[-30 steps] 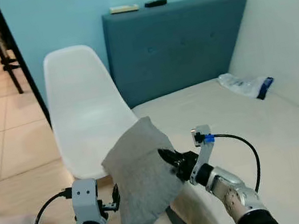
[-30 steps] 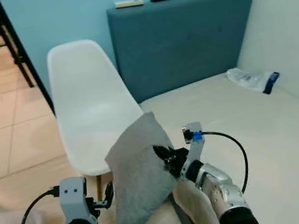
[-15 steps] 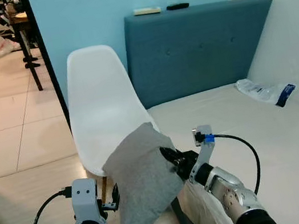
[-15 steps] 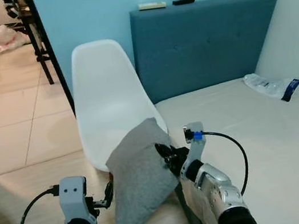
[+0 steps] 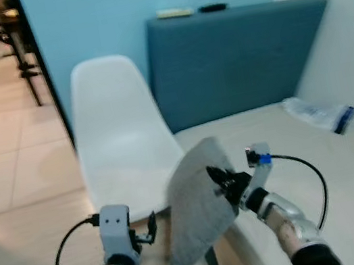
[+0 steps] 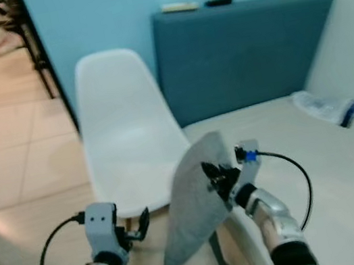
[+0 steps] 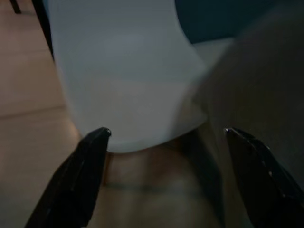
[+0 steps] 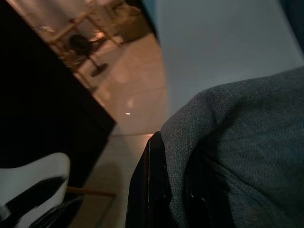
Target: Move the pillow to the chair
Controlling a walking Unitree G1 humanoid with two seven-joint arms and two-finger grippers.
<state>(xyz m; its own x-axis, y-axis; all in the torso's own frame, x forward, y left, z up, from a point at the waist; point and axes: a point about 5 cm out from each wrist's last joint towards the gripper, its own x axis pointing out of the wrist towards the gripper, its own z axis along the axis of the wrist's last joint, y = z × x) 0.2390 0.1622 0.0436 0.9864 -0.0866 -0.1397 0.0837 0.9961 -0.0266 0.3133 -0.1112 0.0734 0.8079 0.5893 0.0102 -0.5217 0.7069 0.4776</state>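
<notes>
The grey pillow (image 5: 200, 204) hangs tilted over the near edge of the bed, just right of the white chair (image 5: 116, 136). My right gripper (image 5: 221, 181) is shut on the pillow's upper right edge; in the right wrist view a black finger (image 8: 154, 180) presses into the grey fabric (image 8: 247, 142). Low and left of the pillow, my left gripper (image 5: 149, 225) is open and apart from it. In the left wrist view its fingers (image 7: 90, 161) spread wide before the chair seat (image 7: 128, 85), with the pillow (image 7: 256, 85) off to one side.
A beige bed (image 5: 348, 171) with a blue headboard (image 5: 238, 53) lies to the right. A plastic bag (image 5: 318, 114) rests on it near the wall. Two small items (image 5: 176, 13) sit on the headboard top. Tiled floor (image 5: 3, 156) and black furniture legs (image 5: 21, 64) are at the left.
The view has shifted. My right gripper has moved the pillow to the right, away from the left gripper, and the pillow now looks narrower, turned more edge-on.
</notes>
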